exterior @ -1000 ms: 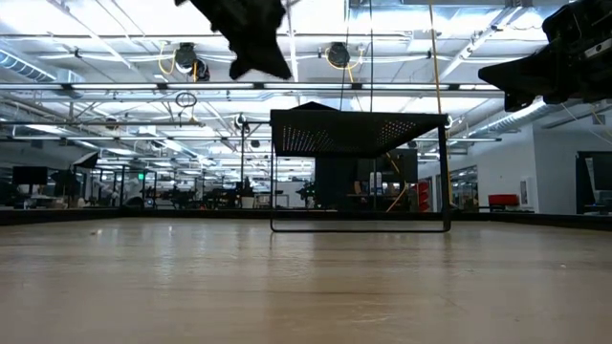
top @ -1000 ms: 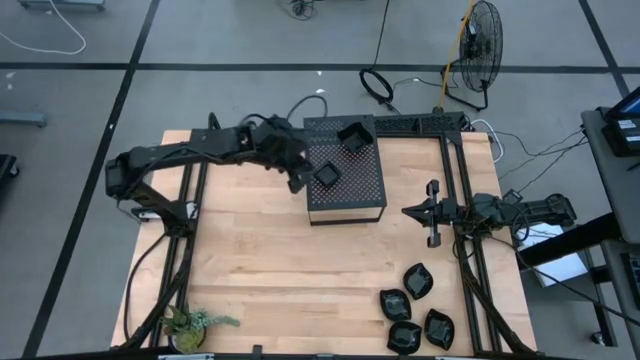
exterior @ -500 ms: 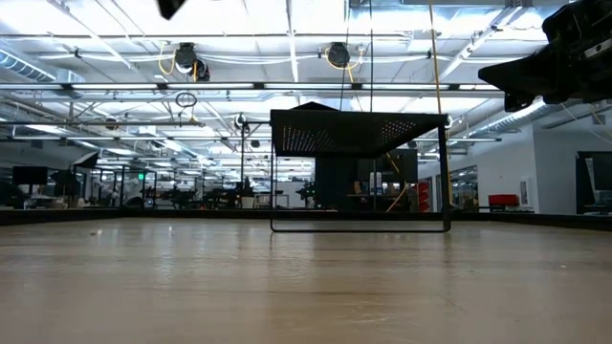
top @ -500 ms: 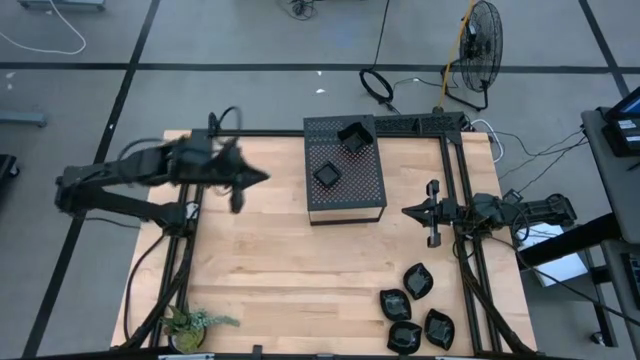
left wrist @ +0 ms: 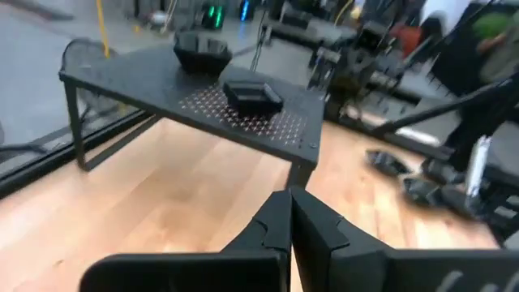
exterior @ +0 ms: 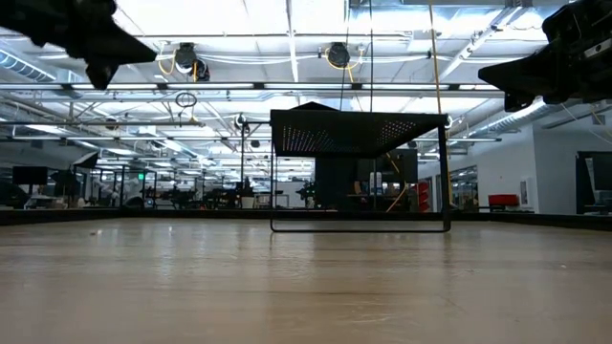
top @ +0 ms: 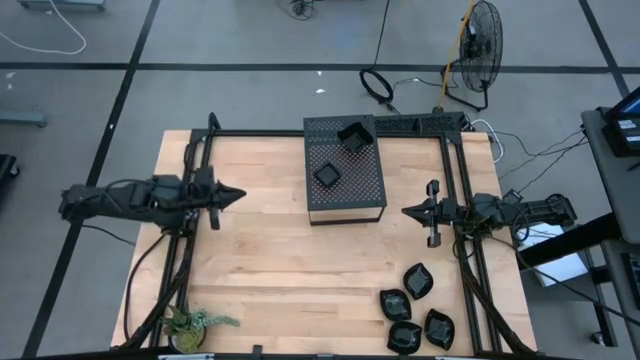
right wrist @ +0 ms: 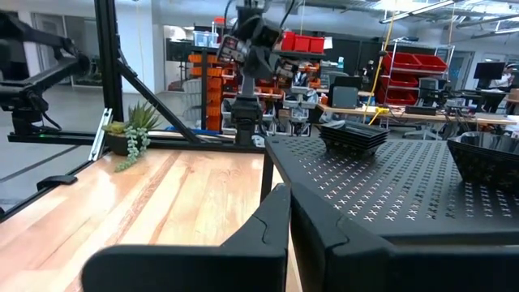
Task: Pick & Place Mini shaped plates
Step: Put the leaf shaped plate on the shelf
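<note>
Two mini black plates sit on the black perforated box (top: 352,192): a square one (top: 327,174) (left wrist: 252,94) near its middle and an angular one (top: 353,135) (left wrist: 203,51) at its far edge. Several more plates (top: 417,281) lie on the wood at the near right corner. My left gripper (top: 239,193) (left wrist: 289,197) hovers shut above the table's left side, pointing toward the box and holding nothing. My right gripper (top: 405,211) (right wrist: 289,191) waits shut to the right of the box.
A small green plant (top: 190,323) stands at the near left corner. Black frame rails (top: 190,170) run along the left and right sides of the table. Bare wood (top: 300,270) spreads between the box and the near edge. A fan (top: 480,45) stands on the floor beyond.
My left arm has drawn back from the box toward the table's left edge, swinging out and then levelling with its gripper pointing right. The square plate stays on the box where the gripper was.
</note>
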Controlling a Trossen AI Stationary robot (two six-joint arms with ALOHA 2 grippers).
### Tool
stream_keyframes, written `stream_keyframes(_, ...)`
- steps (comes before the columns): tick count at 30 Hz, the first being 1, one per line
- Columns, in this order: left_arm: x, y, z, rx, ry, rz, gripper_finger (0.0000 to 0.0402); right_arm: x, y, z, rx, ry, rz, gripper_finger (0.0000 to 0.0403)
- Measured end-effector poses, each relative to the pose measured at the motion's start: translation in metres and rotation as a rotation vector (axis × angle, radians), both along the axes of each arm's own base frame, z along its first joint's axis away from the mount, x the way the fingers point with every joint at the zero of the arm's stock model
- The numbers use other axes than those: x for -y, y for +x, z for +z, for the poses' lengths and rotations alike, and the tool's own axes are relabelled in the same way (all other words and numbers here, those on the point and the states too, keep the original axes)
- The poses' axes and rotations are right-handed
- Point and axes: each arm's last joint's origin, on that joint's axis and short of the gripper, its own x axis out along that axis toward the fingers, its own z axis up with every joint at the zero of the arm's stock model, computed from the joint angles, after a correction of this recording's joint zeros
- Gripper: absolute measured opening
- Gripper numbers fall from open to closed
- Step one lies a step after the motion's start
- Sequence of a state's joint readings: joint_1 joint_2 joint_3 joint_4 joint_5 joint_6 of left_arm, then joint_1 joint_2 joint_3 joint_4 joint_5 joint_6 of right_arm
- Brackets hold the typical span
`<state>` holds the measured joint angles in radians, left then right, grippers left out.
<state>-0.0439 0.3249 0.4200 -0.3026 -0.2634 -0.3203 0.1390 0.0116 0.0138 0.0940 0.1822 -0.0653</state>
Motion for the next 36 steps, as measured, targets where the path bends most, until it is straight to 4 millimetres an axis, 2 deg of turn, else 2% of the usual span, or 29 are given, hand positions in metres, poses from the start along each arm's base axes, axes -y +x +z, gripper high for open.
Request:
stream_keyframes(8, 0.006, -0.001, -0.044, 0.184, 0.163, -0.154, 0.0012, 0.0, 0.0, 0.0, 0.0, 0.0, 0.0, 0.0)
stream_keyframes(11, 0.007, 0.001, -0.059, 0.182, 0.195, -0.17, 0.0004, 0.0, 0.0, 0.0, 0.0, 0.0, 0.0, 0.0)
stream_keyframes(17, 0.007, 0.004, -0.078, 0.139, 0.179, -0.166, 0.0014, 0.0, 0.0, 0.0, 0.0, 0.0, 0.0, 0.0)
stream_keyframes(22, 0.007, 0.004, -0.088, 0.109, 0.223, -0.181, 0.0005, 0.0, 0.0, 0.0, 0.0, 0.0, 0.0, 0.0)
stream_keyframes(28, 0.007, 0.005, -0.088, 0.096, 0.299, -0.196, 0.0007, 0.0, 0.0, 0.0, 0.0, 0.0, 0.0, 0.0)
stream_keyframes(36, 0.007, 0.004, -0.089, 0.09, 0.246, -0.183, 0.002, 0.0, 0.0, 0.0, 0.0, 0.0, 0.0, 0.0)
